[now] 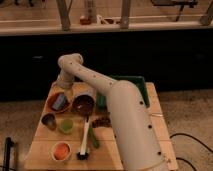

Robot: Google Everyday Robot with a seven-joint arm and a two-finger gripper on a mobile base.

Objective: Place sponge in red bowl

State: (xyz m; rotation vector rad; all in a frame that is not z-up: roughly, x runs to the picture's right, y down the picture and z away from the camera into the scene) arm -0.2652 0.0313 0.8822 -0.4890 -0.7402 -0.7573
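Observation:
The blue-grey sponge (60, 102) lies inside the wide orange-red bowl (50, 104) at the left of the wooden table. My gripper (63, 89) hangs just above the back rim of that bowl, right over the sponge, at the end of the white arm that reaches back from the foreground. I cannot tell whether it still touches the sponge.
A dark brown bowl (84, 105) sits right of the red bowl. A dark cup (49, 120), a green cup (66, 126), a small white bowl with orange contents (61, 150) and a dish brush (85, 142) lie in front. A green tray (131, 84) stands at the back right.

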